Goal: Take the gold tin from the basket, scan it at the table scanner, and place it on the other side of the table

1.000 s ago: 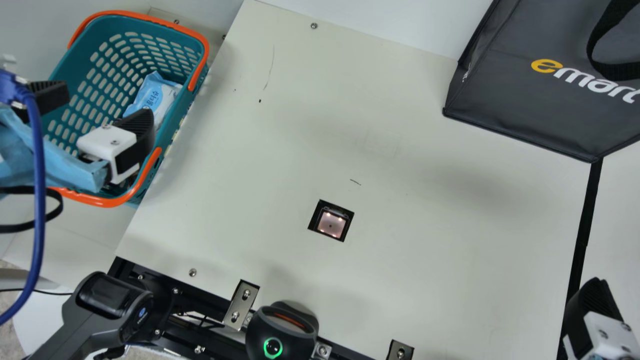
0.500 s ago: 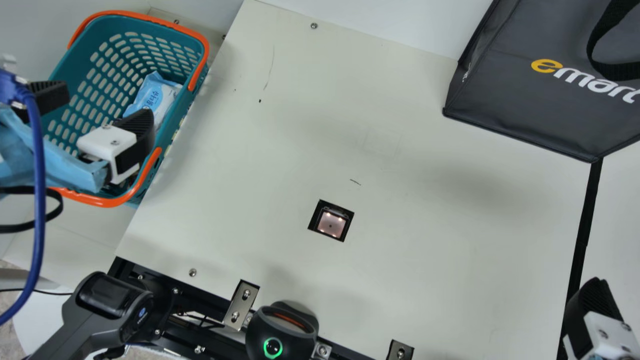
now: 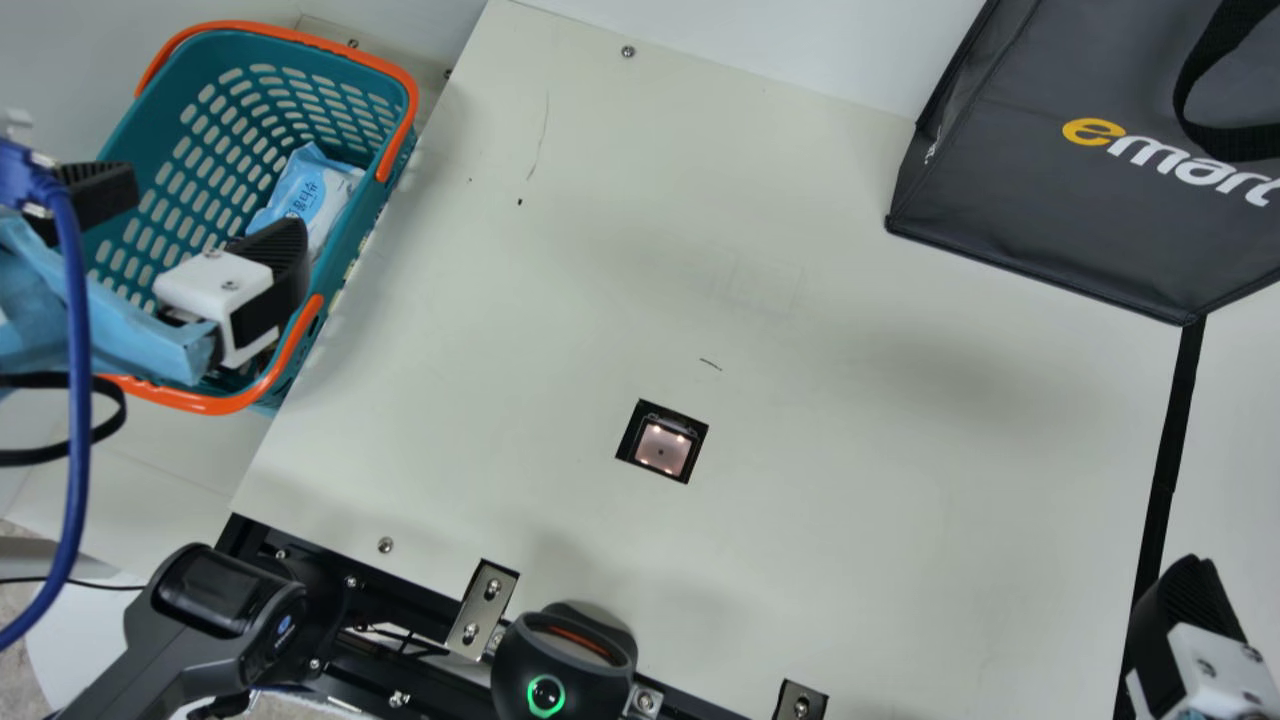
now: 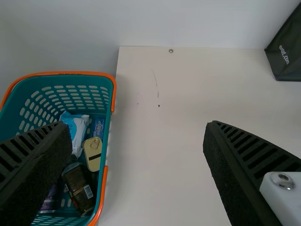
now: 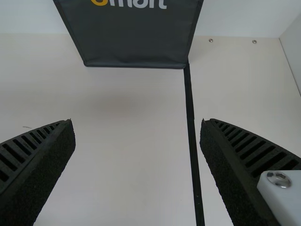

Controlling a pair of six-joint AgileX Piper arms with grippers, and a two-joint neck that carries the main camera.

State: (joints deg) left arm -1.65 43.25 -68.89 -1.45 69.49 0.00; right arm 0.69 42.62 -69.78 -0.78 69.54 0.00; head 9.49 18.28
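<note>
Note no shift over the last second; pickup yet to begin, probably. Gold tin (image 4: 93, 163) in basket (image 4: 61, 73), ungripped. Left gripper (image 4: 137, 126), right gripper (image 5: 137, 123): both spread wide, holding nothing.

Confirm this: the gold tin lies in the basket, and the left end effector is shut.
Not quite: the left wrist view shows the left end effector open. The gold tin does lie in the basket.
</note>
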